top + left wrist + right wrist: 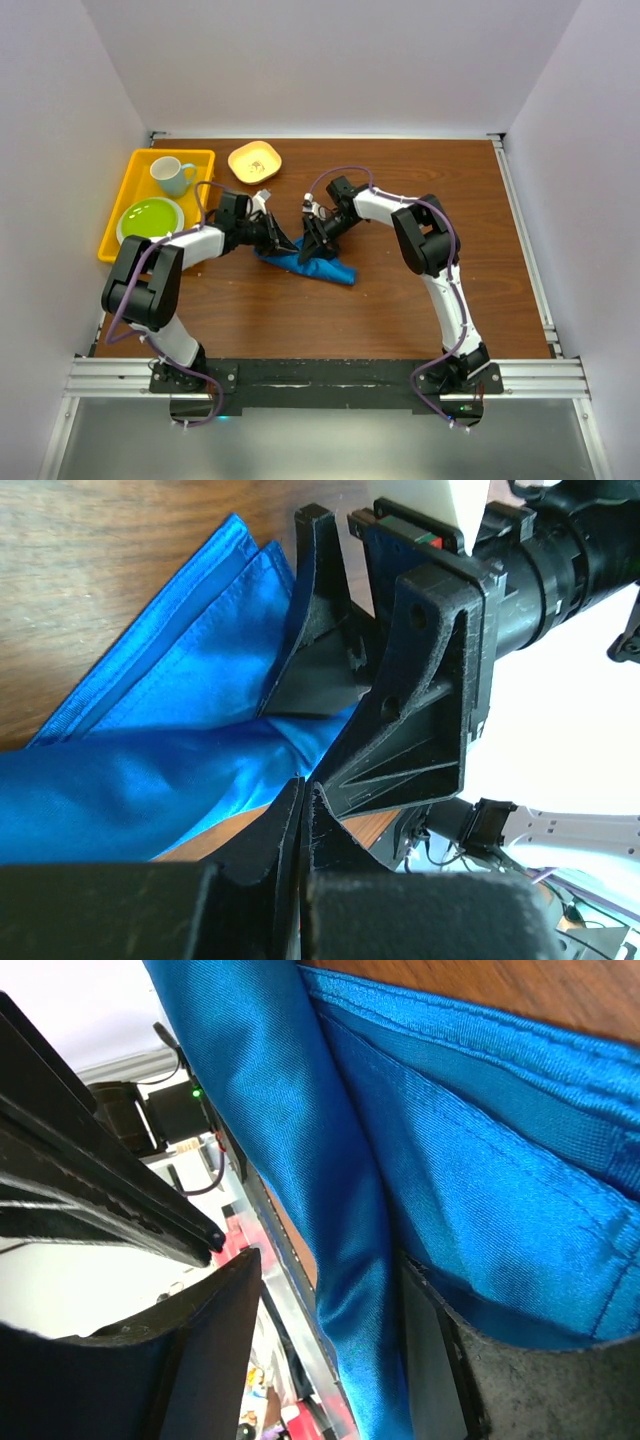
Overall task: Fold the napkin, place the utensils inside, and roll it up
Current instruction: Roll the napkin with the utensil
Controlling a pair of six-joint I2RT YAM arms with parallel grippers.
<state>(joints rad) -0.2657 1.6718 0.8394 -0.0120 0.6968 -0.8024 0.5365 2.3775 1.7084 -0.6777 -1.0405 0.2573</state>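
The blue napkin lies bunched and partly folded on the brown table, between my two grippers. My left gripper is at its left end. In the left wrist view its jaws are pressed shut with nothing visible between them, and the napkin lies just beyond the tips. My right gripper is at the napkin's middle. In the right wrist view it stands open, with a fold of the napkin hanging between the fingers against the right one. The utensil is hidden or out of view.
A yellow tray at the back left holds a pale blue cup and a green plate. A small yellow dish stands right of the tray. The two grippers are very close to each other.
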